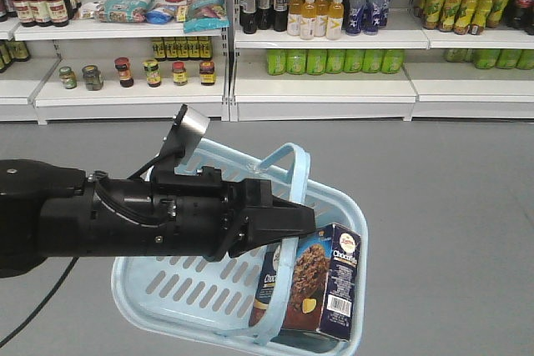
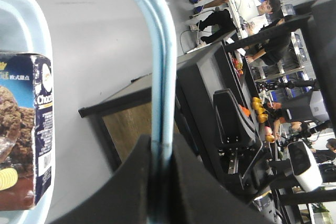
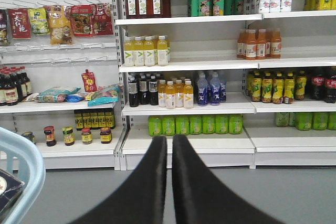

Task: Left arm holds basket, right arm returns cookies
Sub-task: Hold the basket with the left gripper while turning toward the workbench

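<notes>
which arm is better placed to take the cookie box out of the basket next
Right. The left gripper is clamped on the basket by its handle, so it's tied up. The right gripper holds nothing, with the basket rim at its lower left; the cookies stand inside.

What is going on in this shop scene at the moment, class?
The left hand is clamped on a handle of the light blue basket, holding it above the floor. The cookies box stands upright inside it. The right hand faces the drink shelves, fingers close together, holding nothing.
</notes>
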### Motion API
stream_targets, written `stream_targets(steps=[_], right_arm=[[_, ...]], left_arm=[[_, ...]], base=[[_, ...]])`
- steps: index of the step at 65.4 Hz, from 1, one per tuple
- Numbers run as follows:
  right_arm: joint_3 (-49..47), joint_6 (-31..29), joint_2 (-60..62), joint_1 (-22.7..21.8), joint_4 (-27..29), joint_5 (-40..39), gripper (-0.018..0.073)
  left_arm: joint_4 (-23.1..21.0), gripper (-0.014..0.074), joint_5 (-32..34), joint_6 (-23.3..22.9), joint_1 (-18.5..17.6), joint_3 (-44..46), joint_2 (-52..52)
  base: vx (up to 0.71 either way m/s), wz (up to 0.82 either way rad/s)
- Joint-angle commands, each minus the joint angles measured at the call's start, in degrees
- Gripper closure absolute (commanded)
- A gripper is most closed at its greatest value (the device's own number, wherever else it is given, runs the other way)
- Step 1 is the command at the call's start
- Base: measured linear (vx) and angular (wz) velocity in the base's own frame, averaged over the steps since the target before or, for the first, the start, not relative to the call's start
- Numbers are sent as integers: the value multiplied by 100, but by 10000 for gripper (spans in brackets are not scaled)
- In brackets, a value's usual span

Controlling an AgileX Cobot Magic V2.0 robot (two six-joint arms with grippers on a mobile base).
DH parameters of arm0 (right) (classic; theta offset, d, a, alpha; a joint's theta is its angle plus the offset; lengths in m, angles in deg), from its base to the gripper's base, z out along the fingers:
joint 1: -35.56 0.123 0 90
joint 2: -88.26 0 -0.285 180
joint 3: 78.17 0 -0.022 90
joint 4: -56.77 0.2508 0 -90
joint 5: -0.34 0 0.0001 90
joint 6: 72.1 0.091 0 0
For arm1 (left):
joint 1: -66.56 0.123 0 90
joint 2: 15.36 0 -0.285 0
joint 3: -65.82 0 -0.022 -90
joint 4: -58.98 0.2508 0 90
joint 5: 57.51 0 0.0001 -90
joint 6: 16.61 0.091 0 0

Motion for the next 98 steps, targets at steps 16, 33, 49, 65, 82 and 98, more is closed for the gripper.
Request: stream_targets(steps=[16,33,49,65,82,98], right_arm=[[102,-51,70,-44,-41,-397,570],[102,-51,70,-44,-41,-397,570],[102,-51,70,-44,-41,-403,570],[102,-51,70,-44,-41,-398,570],[102,-51,70,-44,-41,-398,570],[102,-51,70,-44,-41,-398,570]], left_arm=[[-576,599,-244,117,3,220,238],[-581,599,-225,117,3,220,238],[-581,599,-230,117,3,220,238],[-581,599,-230,117,3,220,238],[-581,599,-230,117,3,220,238],[-581,599,-230,117,3,220,238]], base=[[47,-6],[48,2],[47,3],[42,-6],[37,-35],[33,-61]])
